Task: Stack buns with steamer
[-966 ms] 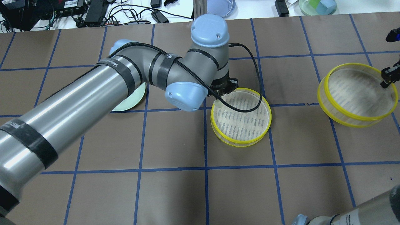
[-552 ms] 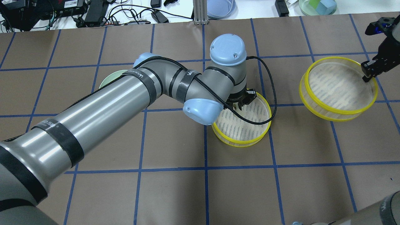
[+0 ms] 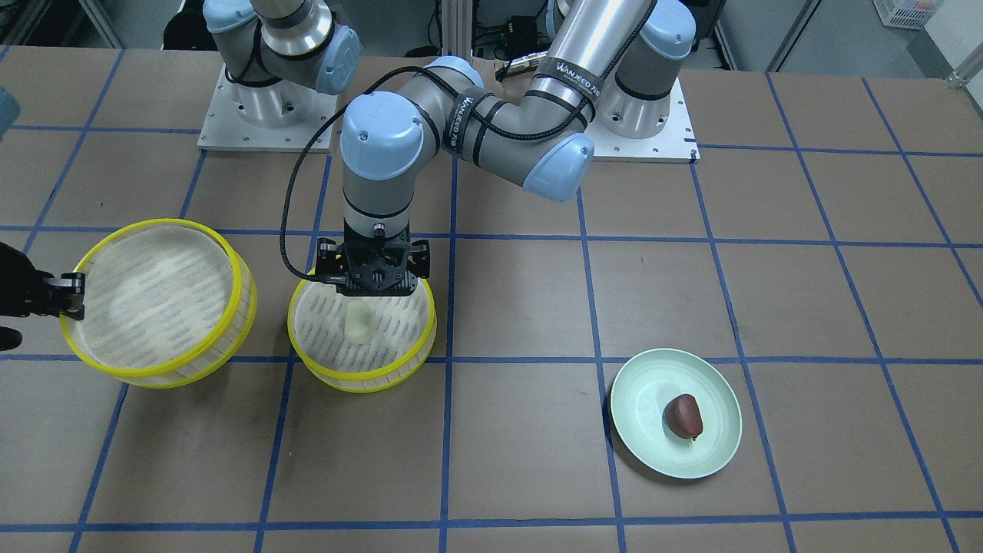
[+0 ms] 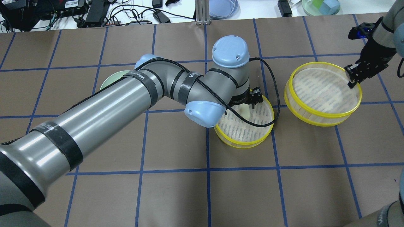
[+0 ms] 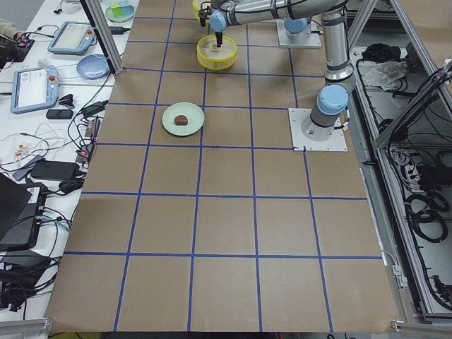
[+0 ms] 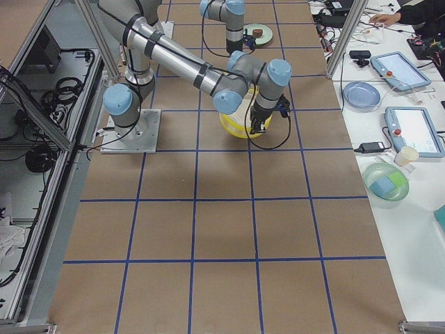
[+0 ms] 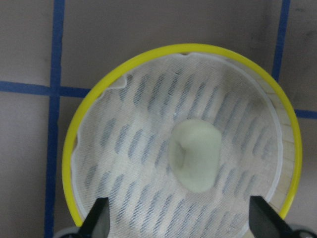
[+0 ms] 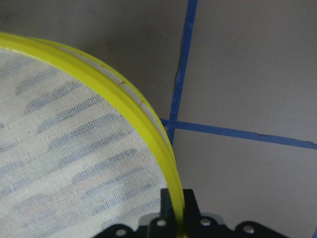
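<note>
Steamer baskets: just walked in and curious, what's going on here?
The left gripper hovers with jaws open over the middle steamer basket, where the cream bun lies. The right gripper holds the second steamer basket by its rim. The brown bun sits on the green plate.

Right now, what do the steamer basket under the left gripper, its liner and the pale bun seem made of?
Steamer basket: glossy yellow rim, probably plastic.
Liner: thin white woven cloth, weave visible, slats showing through.
Pale bun: smooth, matte, dough-like; possibly a model.
</note>
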You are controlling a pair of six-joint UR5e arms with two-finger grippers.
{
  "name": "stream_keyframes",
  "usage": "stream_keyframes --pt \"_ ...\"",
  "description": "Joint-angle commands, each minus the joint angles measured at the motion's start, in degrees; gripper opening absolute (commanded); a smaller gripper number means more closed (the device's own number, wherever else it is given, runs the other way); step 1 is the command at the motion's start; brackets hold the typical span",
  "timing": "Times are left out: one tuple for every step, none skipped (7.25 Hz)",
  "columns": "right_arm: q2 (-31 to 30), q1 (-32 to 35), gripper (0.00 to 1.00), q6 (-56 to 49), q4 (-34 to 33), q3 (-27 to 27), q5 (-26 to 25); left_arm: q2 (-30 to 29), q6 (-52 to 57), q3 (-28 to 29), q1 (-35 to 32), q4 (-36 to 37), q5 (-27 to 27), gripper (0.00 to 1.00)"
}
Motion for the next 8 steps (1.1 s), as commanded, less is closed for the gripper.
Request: stream_keyframes --pt "-2.7 3.7 0.0 6.2 1.1 2.0 0.0 3.8 6.7 0.0 7.5 -2.7 0.1 1.0" --pt "-3.8 6.4 0.0 10.1 1.1 2.9 0.0 6.6 10.9 1.1 11.7 -7.4 0.9 1.0" --pt "-4.2 9.1 0.0 14.2 1.1 3.6 0.1 9.3 18.0 1.3 15.5 -11.0 4.6 1.0" --pt "-4.3 12.3 0.0 18.3 1.1 4.6 1.4 10.9 26.2 1.3 19.3 -11.6 9.2 1.0" --pt "-5.6 16.4 0.0 23.2 0.3 6.4 1.9 11.2 30.0 0.7 23.5 -11.7 9.5 1.0" --pt "-6.9 19.7 0.0 26.4 -2.0 8.6 2.0 10.1 33.5 0.0 30.4 -11.4 8.5 1.0" --pt "-7.4 21.6 0.0 28.7 -7.2 11.4 2.2 8.2 36.6 -0.2 34.9 -10.8 7.3 1.0" --pt "-7.7 22.8 0.0 29.2 -11.3 13.7 2.2 6.1 39.4 -0.1 37.3 -9.2 7.6 1.0"
